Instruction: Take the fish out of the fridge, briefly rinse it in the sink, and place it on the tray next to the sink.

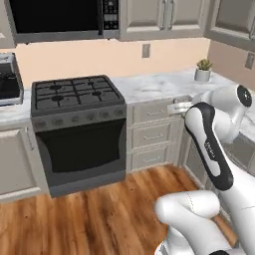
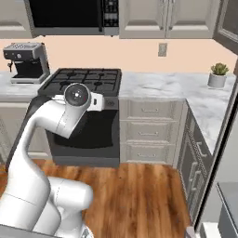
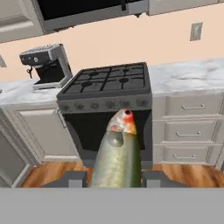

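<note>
In the hand view the fish (image 3: 118, 153), olive-green with a reddish snout, sticks up head first between my two dark fingertips (image 3: 72, 179). My gripper (image 3: 114, 180) is shut on its body. It hangs in mid-air above the wooden floor and faces the stove. The white arm's wrist (image 2: 93, 101) is folded in front of the oven door. The sink and the tray are out of view. A dark-edged panel (image 2: 222, 139) with grey behind it runs down the right side; I cannot tell whether it belongs to the fridge.
A black gas stove (image 1: 77, 94) with an oven stands ahead, under a microwave (image 1: 60, 17). A coffee machine (image 2: 28, 60) sits on the counter to its left. Marble counter, drawers (image 2: 149, 130) and a potted plant (image 2: 217, 74) are to the right. Wooden floor (image 1: 99, 214) lies below.
</note>
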